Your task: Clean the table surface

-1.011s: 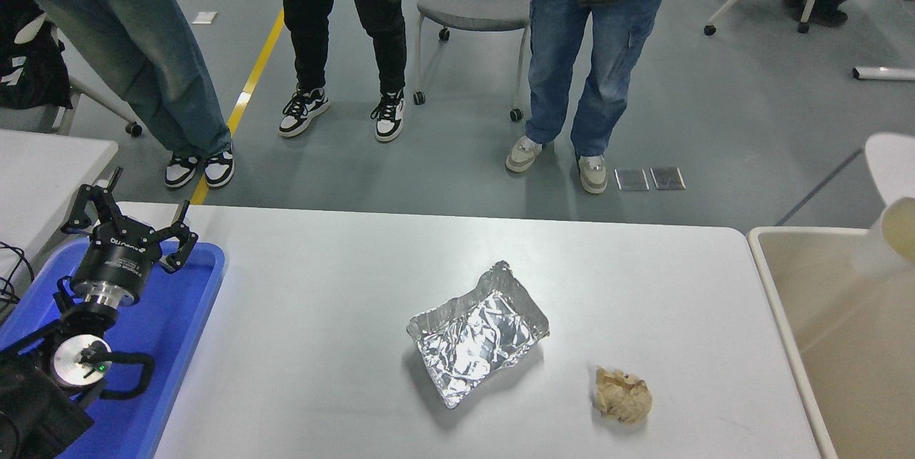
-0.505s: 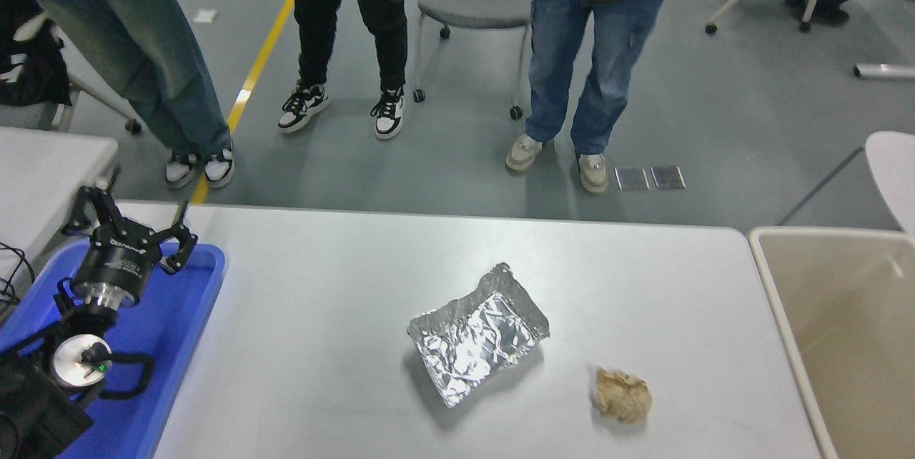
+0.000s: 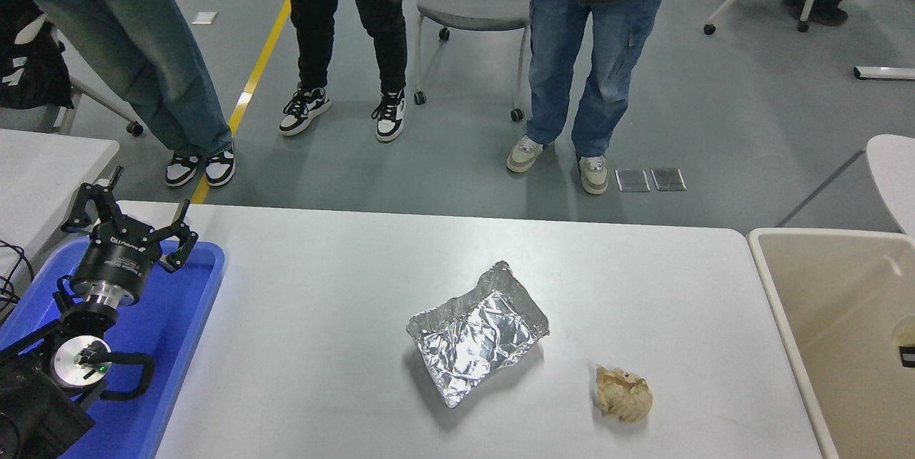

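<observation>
The left gripper [image 3: 132,219] hangs parked with fingers [image 3: 180,248] spread wide, gripping nothing, above one blue tray [image 3: 187,316]. To its right stretches the table surface [image 3: 322,316], carrying one crumpled foil tray [image 3: 477,332] and, farther right, one wadded brown paper ball [image 3: 624,393]. Beyond that stands one beige bin [image 3: 793,330]. Three people stand across the table.

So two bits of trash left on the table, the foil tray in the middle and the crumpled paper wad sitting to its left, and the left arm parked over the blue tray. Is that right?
Not quite. The head view shows the crumpled paper wad to the right of the foil tray, nearer the beige bin, not to its left. The rest holds: both lie on the table surface, and the left gripper is parked over the blue tray.
</observation>
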